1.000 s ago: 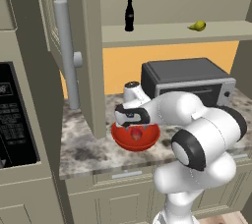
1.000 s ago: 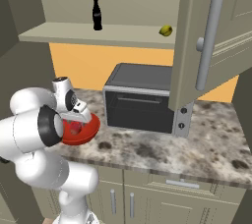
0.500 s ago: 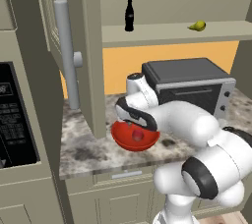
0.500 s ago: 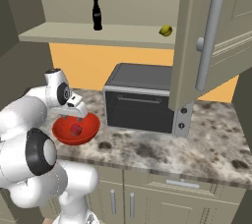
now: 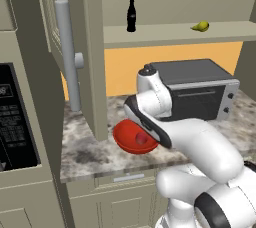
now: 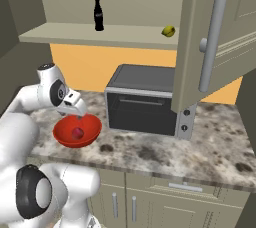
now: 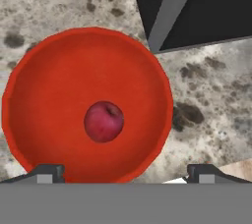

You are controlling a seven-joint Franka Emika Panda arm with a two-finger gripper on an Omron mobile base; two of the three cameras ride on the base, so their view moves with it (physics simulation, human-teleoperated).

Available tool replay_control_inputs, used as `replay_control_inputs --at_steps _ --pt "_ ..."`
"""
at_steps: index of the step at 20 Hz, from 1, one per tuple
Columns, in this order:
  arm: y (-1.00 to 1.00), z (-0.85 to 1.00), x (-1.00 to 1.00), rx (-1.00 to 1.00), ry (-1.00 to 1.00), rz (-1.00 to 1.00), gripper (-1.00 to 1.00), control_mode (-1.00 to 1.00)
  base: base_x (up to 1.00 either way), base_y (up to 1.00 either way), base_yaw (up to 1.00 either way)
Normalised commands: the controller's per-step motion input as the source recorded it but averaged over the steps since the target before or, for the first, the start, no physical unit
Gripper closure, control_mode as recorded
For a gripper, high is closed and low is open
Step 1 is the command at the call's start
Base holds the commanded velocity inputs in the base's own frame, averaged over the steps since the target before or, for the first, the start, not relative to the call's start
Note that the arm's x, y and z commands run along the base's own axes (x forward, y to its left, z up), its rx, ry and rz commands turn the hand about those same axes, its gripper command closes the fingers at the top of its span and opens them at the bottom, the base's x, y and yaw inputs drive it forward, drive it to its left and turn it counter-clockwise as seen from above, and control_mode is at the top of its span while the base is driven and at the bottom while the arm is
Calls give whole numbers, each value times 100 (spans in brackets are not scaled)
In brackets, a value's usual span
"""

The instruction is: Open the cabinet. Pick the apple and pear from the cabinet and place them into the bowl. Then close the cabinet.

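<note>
Red and glossy, one bowl sits on the speckled stone table, and one apple lies at the bowl's middle. Above the bowl hangs the pincer, fingers wide apart and holding nothing. One pear and one dark bottle stand on the shelf of the open cabinet, above one toaster oven.

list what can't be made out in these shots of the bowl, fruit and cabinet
- Bowl, left base view: part of its upper right rim is hidden behind the arm.
- Pear, right base view: too small to show its neck or stem.
- Cabinet, right base view: door cut off by the top and right edges.
- Bottle, left base view: label too small to read.
</note>
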Motion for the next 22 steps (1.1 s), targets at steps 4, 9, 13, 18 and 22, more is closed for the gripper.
replay_control_inputs --at_steps 4,9,13,18,22 --pt "-19 60 -29 0 -7 0 -100 -100 0 0 0" --pt "-24 56 -26 0 -9 0 -100 -100 0 0 0" --pt "-27 58 -27 0 -9 0 -100 -100 0 0 0" --pt "-28 59 -27 0 -10 0 -100 -100 0 0 0" --pt "-31 64 -17 -1 -11 0 -100 -100 0 0 0"
